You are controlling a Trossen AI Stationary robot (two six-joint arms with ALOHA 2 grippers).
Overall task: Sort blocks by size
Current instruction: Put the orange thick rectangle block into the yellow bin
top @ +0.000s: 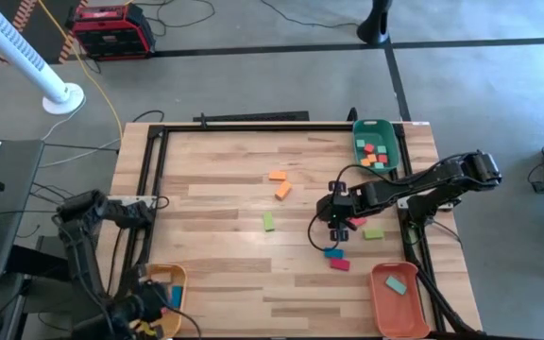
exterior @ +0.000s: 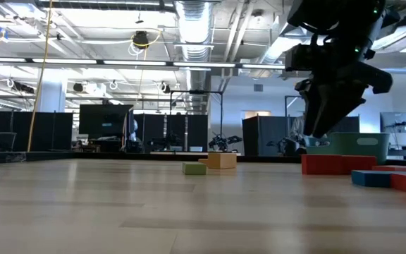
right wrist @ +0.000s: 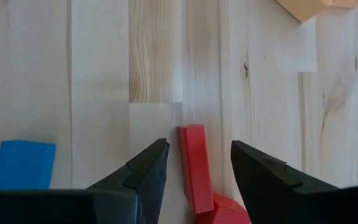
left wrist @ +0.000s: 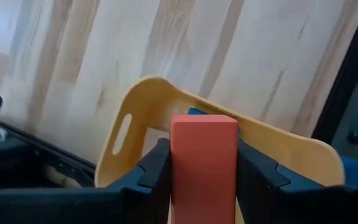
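Note:
My left gripper is shut on a red block over the yellow tray at the table's near left corner. A blue block lies in that tray. My right gripper is open and points down at the table's right middle. Its fingers stand on either side of a red bar that lies flat on the wood, without touching it. In the low view the right gripper hangs just above this red bar. My left gripper pinches the red block's two opposite side faces between its two fingers. The block's end face sticks out past the fingertips. It is lifted clear above the yellow tray.
Loose on the table are a blue block, red blocks, green blocks and two orange blocks. A green tray with small blocks stands far right. An orange tray holding a teal block stands near right.

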